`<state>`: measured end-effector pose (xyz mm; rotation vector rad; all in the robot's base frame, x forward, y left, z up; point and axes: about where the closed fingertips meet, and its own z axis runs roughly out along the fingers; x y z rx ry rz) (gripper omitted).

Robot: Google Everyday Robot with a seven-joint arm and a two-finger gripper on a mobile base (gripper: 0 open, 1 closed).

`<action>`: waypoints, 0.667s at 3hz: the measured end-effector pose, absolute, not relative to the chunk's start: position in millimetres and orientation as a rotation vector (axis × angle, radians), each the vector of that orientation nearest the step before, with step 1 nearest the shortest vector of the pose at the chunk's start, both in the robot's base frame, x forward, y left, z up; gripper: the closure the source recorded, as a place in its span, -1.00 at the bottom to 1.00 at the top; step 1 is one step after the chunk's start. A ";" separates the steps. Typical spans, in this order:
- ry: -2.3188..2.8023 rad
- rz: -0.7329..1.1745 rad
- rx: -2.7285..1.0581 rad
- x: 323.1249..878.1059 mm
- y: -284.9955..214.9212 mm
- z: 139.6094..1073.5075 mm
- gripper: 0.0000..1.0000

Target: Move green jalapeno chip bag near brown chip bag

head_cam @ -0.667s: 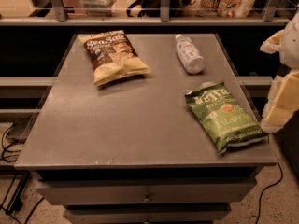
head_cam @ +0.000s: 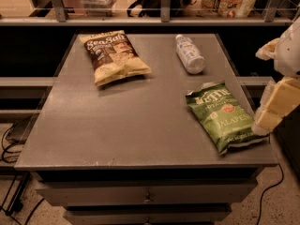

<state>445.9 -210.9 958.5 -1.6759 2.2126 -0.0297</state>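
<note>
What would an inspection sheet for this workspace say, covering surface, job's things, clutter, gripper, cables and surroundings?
Surface: grey table top, over drawers.
Job's things: green jalapeno chip bag lies flat at the front right; brown chip bag lies at the far left, well apart from it.
Clutter: white bottle on its side, far right.
Gripper: gripper at the right edge of view, beside the green bag; contact unclear.
Cables: dark cables on the floor, left and front right.
Surroundings: shelf with packaged goods behind the table.
</note>
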 end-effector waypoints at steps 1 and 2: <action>2.193 0.034 -1.648 457.3 -203.1 935.7 -1.00; 2.230 0.041 -1.648 468.8 -200.2 907.4 -1.00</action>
